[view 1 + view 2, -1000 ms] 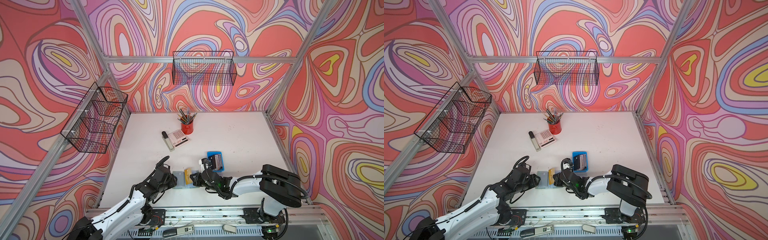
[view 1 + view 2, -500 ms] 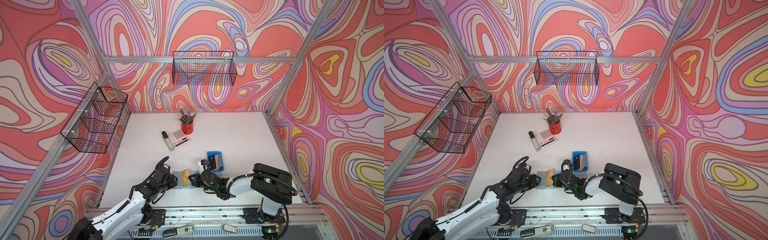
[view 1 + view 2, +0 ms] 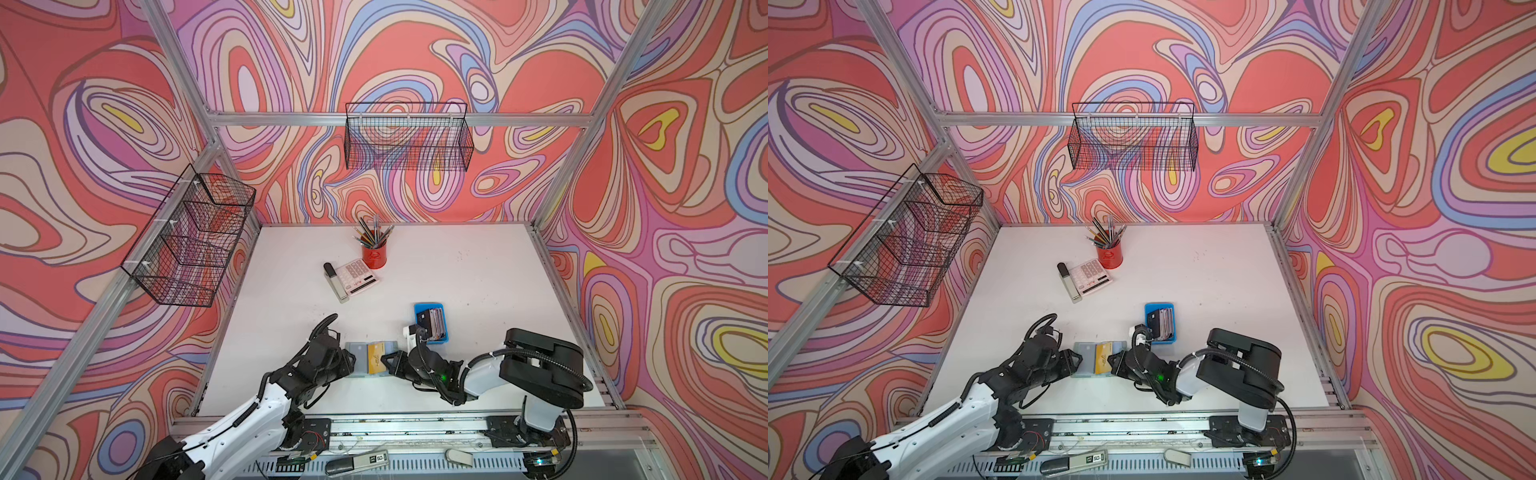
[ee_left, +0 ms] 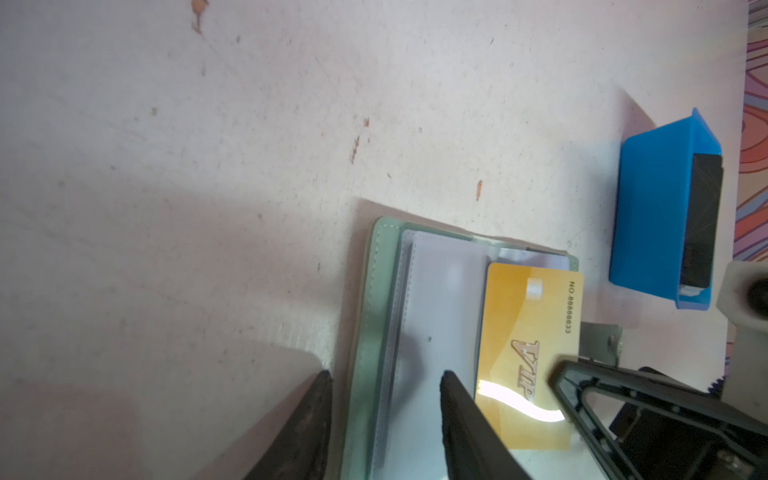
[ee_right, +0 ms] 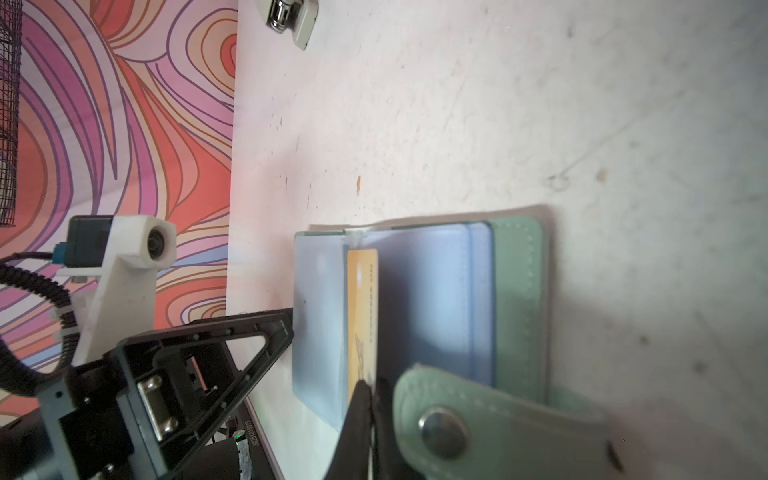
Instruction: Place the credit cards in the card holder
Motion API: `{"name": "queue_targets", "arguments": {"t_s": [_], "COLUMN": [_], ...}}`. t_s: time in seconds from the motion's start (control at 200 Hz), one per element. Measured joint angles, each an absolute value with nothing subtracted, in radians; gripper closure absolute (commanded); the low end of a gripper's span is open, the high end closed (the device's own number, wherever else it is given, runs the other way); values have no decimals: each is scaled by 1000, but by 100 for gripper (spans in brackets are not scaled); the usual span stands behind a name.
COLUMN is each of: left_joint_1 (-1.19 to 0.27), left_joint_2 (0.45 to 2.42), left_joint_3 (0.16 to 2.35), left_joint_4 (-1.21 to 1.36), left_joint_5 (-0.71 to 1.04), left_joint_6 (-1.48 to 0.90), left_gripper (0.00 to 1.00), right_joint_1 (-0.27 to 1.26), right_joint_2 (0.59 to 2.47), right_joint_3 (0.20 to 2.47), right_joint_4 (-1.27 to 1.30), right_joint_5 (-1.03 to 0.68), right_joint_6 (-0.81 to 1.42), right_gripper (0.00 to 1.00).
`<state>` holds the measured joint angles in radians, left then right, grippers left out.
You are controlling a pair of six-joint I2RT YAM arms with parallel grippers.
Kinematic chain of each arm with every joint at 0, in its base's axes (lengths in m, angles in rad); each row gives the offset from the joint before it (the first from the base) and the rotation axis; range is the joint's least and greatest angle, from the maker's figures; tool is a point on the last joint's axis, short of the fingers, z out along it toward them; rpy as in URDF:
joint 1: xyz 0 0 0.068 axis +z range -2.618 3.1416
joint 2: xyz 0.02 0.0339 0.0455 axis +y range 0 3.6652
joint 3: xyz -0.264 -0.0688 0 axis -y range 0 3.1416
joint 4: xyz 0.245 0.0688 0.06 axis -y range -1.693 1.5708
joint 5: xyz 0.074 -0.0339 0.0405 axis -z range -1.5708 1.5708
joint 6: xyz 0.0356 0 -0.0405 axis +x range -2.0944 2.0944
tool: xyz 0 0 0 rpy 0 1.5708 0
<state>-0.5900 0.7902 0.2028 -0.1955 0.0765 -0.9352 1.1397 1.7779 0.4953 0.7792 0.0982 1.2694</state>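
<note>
The sage-green card holder [image 3: 353, 353] lies open near the table's front edge, clear sleeves up. A gold credit card [image 3: 376, 358] sits tilted over its sleeves, and my right gripper [image 3: 388, 360] is shut on the card's edge. In the right wrist view the card [image 5: 362, 311] stands edge-on between sleeves, pinched by the right gripper [image 5: 368, 386], beside the snap tab [image 5: 498, 415]. My left gripper [image 4: 386, 376] is open. One finger is on the table and the other on a clear sleeve, straddling the holder's green edge [image 4: 374, 311]. Several more credit cards [image 3: 432, 322] stand in a blue tray [image 3: 430, 308].
A red pencil cup [image 3: 374, 255], a calculator [image 3: 357, 276] and a grey stapler-like bar [image 3: 336, 284] lie mid-table behind the holder. Two wire baskets [image 3: 407, 141] hang on the walls. The blue tray [image 4: 656, 216] stands close behind my right gripper.
My right arm's elbow has swung left while the gold card stayed over the holder. The left jaws have narrowed slightly.
</note>
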Motion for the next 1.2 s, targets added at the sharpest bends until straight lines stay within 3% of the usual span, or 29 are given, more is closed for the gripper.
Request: {"name": "queue_targets", "arguments": {"t_s": [1.202], "left_joint_1": [-590], "left_joint_2": [775], "left_joint_3": [192], "left_joint_4": [-197], "left_joint_5": [105], "left_joint_6": [-935], "left_gripper": [61], "right_joint_1": [1171], "right_joint_2": [1893], "right_joint_3": [596], "right_joint_4": [832], "right_joint_5": [67], "right_joint_6": [1322], "right_gripper": [100]}}
